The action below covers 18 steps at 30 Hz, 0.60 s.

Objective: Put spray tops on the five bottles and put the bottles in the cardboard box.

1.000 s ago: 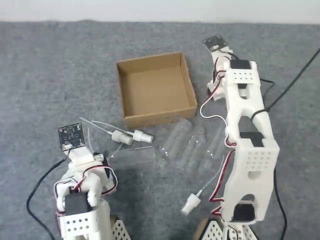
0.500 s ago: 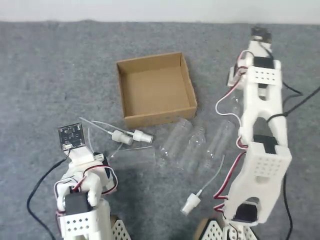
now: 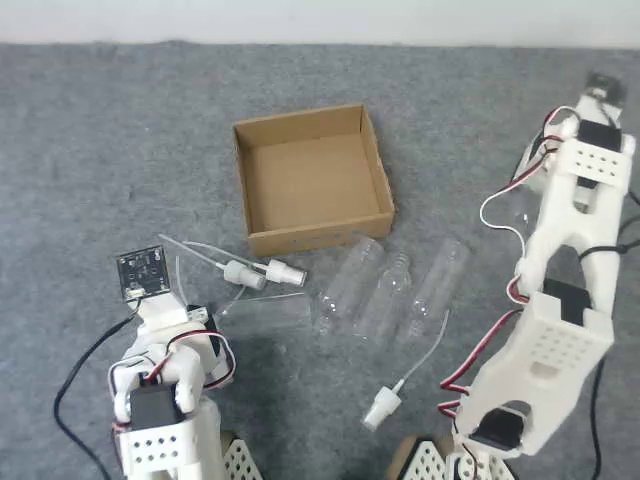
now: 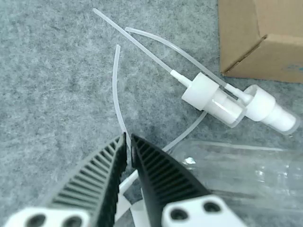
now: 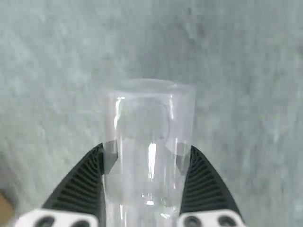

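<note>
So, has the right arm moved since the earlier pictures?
Yes. The right arm, its tool shut on a clear bottle, swung rightward, away from the cardboard box.

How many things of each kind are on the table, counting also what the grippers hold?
Clear bottles: 5, one of them in the right gripper
White spray tops: 5
Brown cardboard box: 1
Total: 11

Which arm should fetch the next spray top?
Left. Its hand sits beside two loose spray tops; the right hand is clamped on a bottle, well away from them.
</note>
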Available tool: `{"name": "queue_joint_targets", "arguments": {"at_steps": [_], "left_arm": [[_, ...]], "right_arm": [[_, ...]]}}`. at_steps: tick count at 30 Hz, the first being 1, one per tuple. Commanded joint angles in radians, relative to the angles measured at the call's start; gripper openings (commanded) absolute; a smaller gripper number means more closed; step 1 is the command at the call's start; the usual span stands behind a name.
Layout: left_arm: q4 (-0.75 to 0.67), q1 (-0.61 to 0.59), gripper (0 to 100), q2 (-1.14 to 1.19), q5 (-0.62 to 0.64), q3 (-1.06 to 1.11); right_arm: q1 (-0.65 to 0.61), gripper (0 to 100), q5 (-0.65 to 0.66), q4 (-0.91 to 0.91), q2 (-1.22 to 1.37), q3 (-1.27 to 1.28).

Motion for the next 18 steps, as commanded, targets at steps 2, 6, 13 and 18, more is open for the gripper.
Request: {"name": "queue_joint_targets", "arguments": {"at_steps": [2, 6, 13, 18], "left_arm": [[0.005, -0.002, 1, -0.018, -0.006, -0.013], [0.005, -0.002, 1, -0.018, -0.006, -0.013], [0.005, -0.002, 1, -0.018, -0.006, -0.013], [0.005, -0.002, 1, -0.018, -0.006, -0.013]], "right_arm": [[0.01, 0.7, -0.017, 0.254, -0.093, -0.058], [0.01, 0.7, -0.035, 0.381, -0.087, -0.058], [0.045, 0.7, -0.322, 0.456, -0.094, -0.058], [0.088, 0.7, -0.493, 0.46, -0.096, -0.058]]}}
